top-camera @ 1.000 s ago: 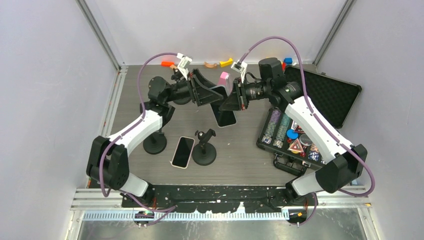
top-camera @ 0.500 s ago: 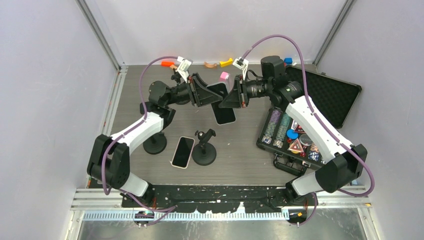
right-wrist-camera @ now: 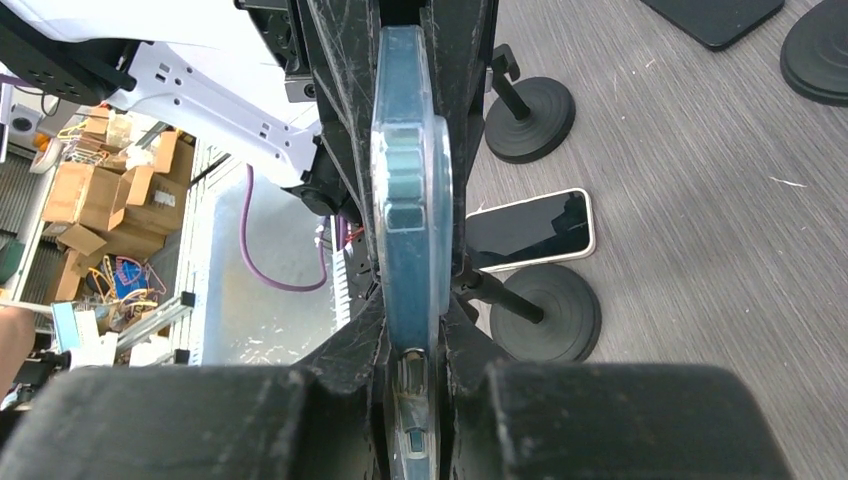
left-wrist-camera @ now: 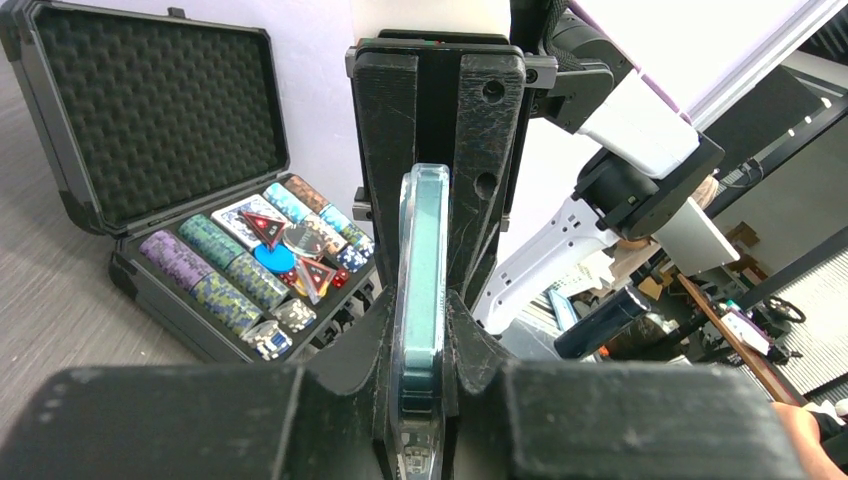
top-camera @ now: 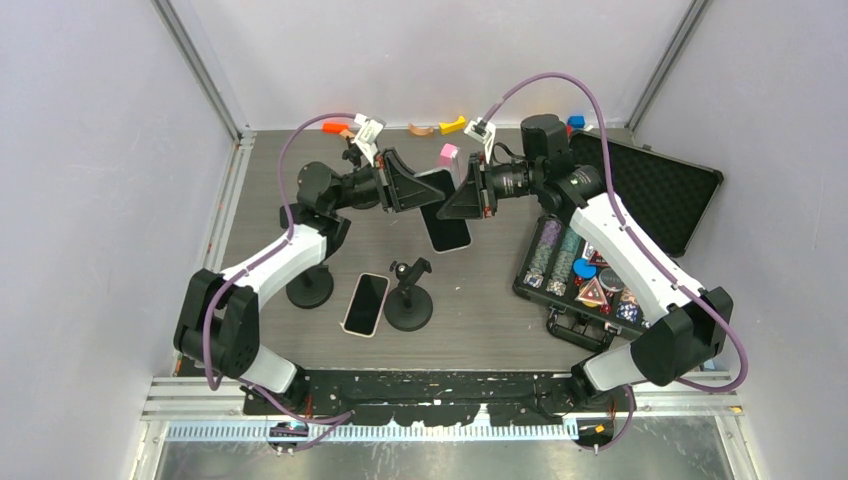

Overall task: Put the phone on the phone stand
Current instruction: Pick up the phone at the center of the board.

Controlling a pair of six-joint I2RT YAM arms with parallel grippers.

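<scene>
Grey wood-grain tabletop [top-camera: 480, 325] runs under pale walls, and above it both arms meet on one object. The left gripper [top-camera: 418, 190] and the right gripper [top-camera: 463, 198] each have their jaws pressed onto the phone [top-camera: 449, 218] from opposite sides. It hangs between them, lifted off the table. Both wrist views show its clear-cased edge wedged in the fingers.

The shared hold is the likely trouble. If one arm pulls or twists while the other is clamped, the phone could be levered out of a pinch or its case strained. If one side lets go while the other has only a shallow bite, the phone may pivot at that pinch and swing down. Should both open together, it drops to the table.

The phone stand [top-camera: 408, 297] sits below the jaws and toward their near side. A second phone [top-camera: 365, 304] lies flat just beside its base, on the left jaws' side, where a low descent could knock it. A second stand [top-camera: 310, 287] sits under the left forearm. An open chip case [top-camera: 650, 190] lies beyond the right jaws, and small coloured pieces [top-camera: 453, 124] lie behind both, well clear.
</scene>
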